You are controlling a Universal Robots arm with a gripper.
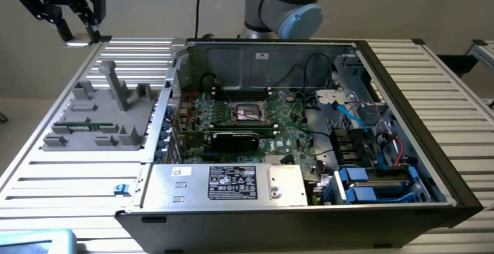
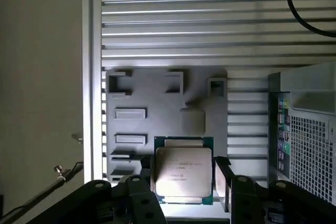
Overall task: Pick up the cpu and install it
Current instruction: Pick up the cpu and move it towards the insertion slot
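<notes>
Half done: gripper (image 1: 80, 37) clamped on cpu (image 2: 184, 166), high above grey tray (image 1: 85, 121); motherboard socket (image 1: 249, 113) not yet filled.

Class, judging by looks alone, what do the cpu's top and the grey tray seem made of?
The cpu: top is likely metal, a pale silver sheen with printed lettering. The tray: probably plastic, matte uniform grey with no glare and moulded blocks.

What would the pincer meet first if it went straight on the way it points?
Probably the grey tray, near its edge, or the slatted table beside it; depth is unclear. The cpu held in the pincer would touch first.
</notes>
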